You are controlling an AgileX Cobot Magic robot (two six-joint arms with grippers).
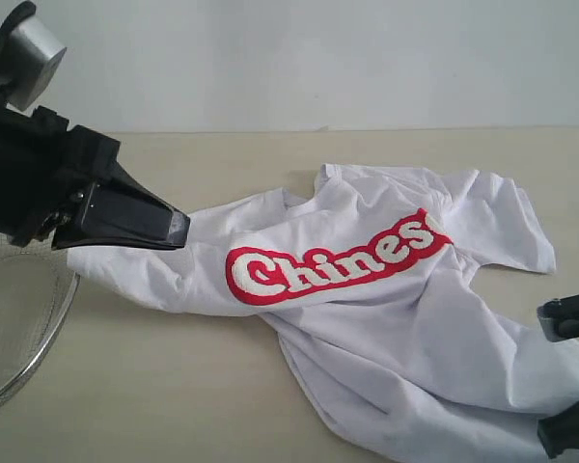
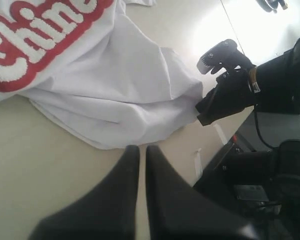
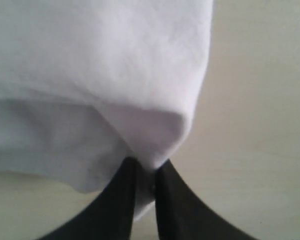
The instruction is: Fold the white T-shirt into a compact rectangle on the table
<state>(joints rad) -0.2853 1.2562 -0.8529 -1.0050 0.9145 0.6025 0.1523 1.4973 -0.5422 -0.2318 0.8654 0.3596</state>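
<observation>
Right gripper (image 3: 146, 169) was pinched on a small fold at the edge of the white T-shirt (image 1: 386, 328), its fingers nearly together with cloth between them. The left gripper (image 2: 138, 148) was clenched on nothing, tips together above bare table (image 1: 174, 386).

The likeliest trouble was that thin bite. A pull from there could slip the fold out, or drag the whole rumpled shirt along and bunch it further instead of flattening it. The left gripper, closed as it was, could only shove cloth if it came down, so it would have to open first. A wire-mesh basket (image 1: 19, 328) stood close behind it (near enough, I judged, for a dragged sleeve to catch on the rim).

The shirt lay crumpled and chest-up on the table between the two grippers, with its red lettering (image 1: 338, 262) showing. Its lower edge lay nearest the left gripper's tips, apart from them in the left wrist view. Its lower right part ran to the right gripper, which held its edge.
</observation>
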